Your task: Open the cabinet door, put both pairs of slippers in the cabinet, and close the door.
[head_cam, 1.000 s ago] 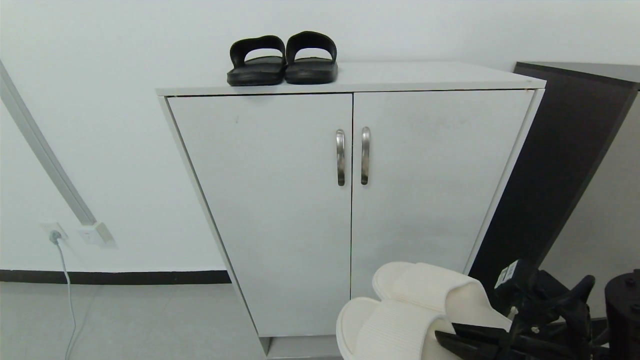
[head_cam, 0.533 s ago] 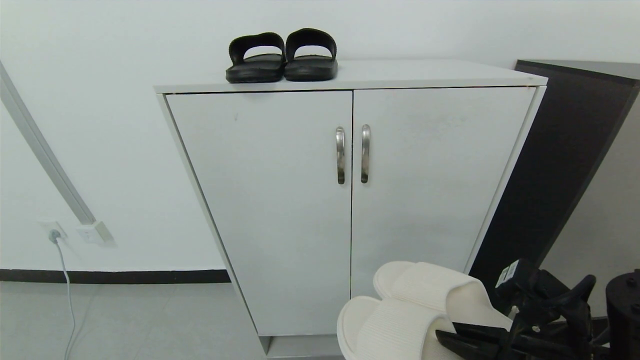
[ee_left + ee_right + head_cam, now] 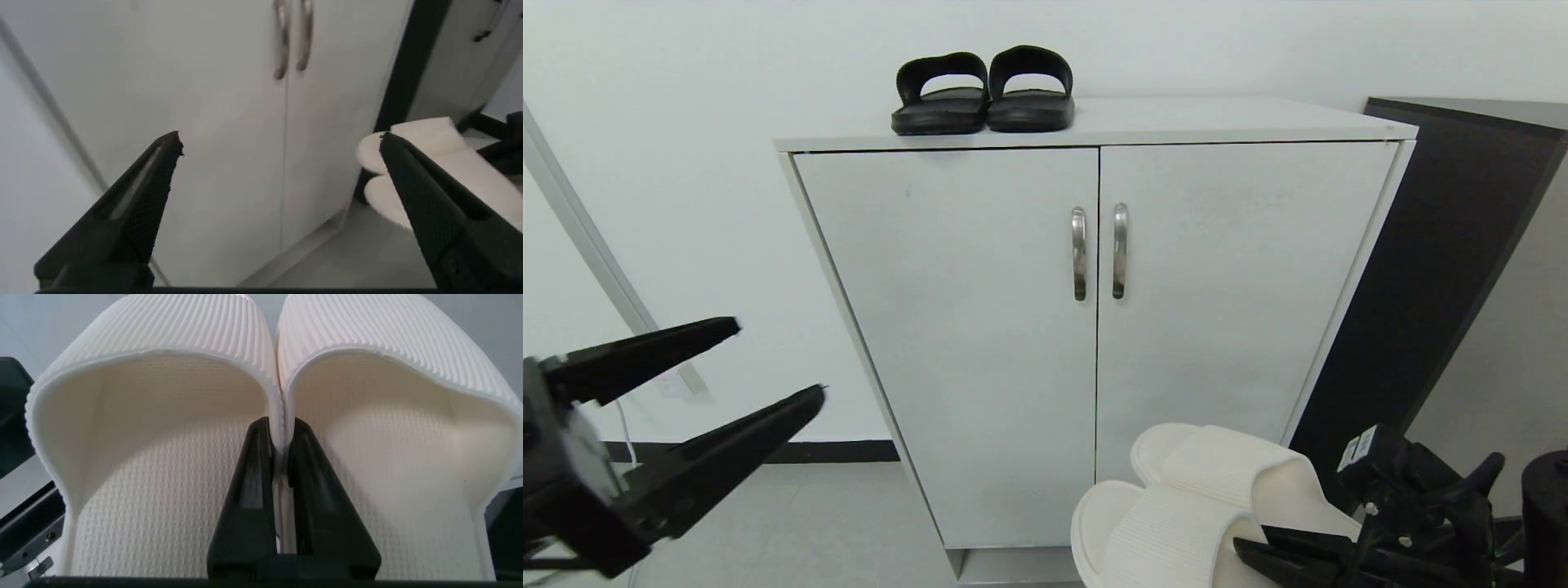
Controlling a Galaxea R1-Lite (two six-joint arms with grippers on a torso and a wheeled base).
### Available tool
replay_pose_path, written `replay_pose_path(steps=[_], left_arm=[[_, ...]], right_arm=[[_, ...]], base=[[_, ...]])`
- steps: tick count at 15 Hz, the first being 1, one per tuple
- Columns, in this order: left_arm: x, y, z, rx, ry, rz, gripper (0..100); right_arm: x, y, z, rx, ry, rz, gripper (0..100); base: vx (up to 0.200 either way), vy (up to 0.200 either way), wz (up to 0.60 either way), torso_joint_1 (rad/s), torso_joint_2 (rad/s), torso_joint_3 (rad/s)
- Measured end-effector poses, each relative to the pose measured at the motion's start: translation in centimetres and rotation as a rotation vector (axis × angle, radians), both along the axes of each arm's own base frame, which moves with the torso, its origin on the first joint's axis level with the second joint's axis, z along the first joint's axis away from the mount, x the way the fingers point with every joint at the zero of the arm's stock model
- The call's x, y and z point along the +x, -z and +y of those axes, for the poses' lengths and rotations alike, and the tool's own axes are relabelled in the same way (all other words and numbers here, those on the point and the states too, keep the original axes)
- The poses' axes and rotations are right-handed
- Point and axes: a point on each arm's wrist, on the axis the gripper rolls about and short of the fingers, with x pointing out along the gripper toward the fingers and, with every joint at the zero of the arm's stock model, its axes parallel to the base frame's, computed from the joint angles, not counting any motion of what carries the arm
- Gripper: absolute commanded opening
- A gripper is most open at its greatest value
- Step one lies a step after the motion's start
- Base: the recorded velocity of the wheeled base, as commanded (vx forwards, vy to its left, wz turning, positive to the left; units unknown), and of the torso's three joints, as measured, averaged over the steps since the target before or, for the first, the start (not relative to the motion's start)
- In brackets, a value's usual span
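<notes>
Head view, left claw (image 3: 780, 357) spread, near-level

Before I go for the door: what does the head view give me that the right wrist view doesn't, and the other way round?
Head view: the cabinet with both doors shut, the black slippers on its top, and the open left gripper off to the cabinet's left.
Right wrist view: the right gripper's fingers pinching the white slippers' adjoining side walls together.
Shared: the white slippers, held low in front of the right door.

Print on the white sticker (image 3: 1354, 448) is too small to read.
</notes>
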Motion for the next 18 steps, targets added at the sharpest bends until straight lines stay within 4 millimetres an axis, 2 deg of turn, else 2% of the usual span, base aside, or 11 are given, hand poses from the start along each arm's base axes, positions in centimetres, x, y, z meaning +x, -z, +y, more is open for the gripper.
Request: replay_pose_path(steps=[4,10,14,18], left_arm=[[4.3,-1.5,-5.6,-0.034,0.169,-0.037,100],[8.4,-3.0,-12.3,-0.069,0.378,0.02,100],[11.4,-2.8,-15.9,-0.073,0.442,0.063,100],[13.4,-4.0,-18.1,-0.217,0.601,0.183,100]], right_arm=[[0.0,0.0,0.0,0.004,0.001,0.005,0],[-0.1,0.2,0.0,-0.006,-0.003,0.011,0],[-0.1,0.4,0.0,-0.006,-0.013,0.022,0],[-0.1,0.9,0.0,-0.019,-0.025,0.04,0]], base=[[0.0,0.0,0.0,0.0,0.0,0.0],[0.0,0.0,0.0,0.0,0.0,0.0],[0.0,0.0,0.0,0.0,0.0,0.0],[0.0,0.0,0.0,0.0,0.0,0.0]])
